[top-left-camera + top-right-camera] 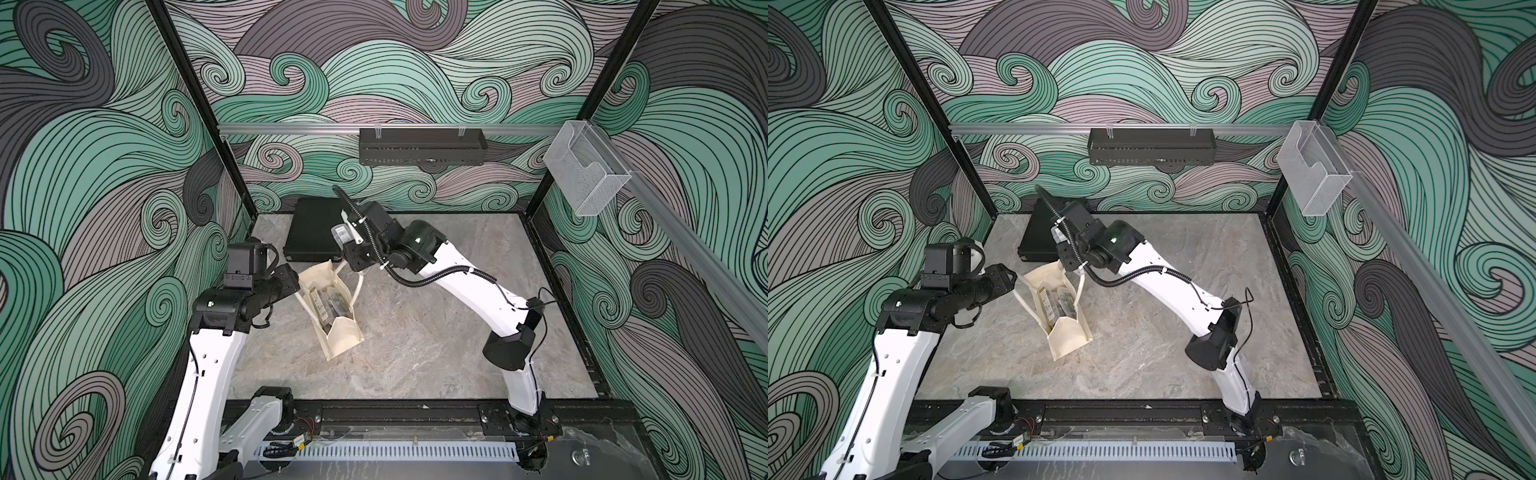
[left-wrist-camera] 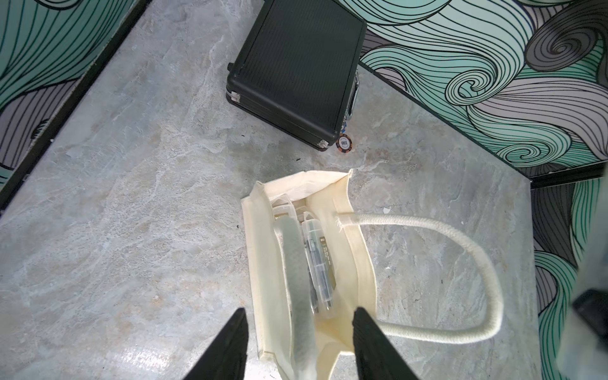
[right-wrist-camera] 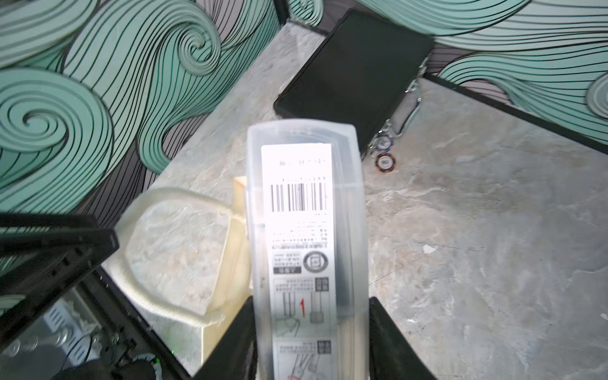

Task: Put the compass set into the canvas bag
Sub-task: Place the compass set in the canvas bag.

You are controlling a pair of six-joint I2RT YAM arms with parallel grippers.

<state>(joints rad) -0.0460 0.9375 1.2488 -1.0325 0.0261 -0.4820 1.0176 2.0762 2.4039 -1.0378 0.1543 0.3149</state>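
Starting at the left, the left gripper [image 2: 300,311] hangs by the far left corner of the canvas bag [image 1: 343,338]. Its fingers are spread to either side of the cloth, and one handle runs between them without being pinched. The bag stands upright on the marble table [image 1: 436,332] with its mouth gaping, and two clear cases [image 2: 317,263] lie inside. Behind it sits a black hard case [image 2: 296,65], shut, with a poker chip [image 2: 344,143] by its corner.

Further right, the right gripper [image 3: 311,302] is clamped across the narrow sides of the compass set [image 3: 302,230], a clear plastic box with a barcode label. Most of its length juts beyond the fingertips. It is held in the air by the bag's far rim, not yet inside.

The box looks light and stiff, but smooth, so it could swivel or slip in a loose pinch. Holding it across the side edges near one end seems right, as it leaves the free end to lead in. The bag is soft, so its rim and handles may fold across the opening.
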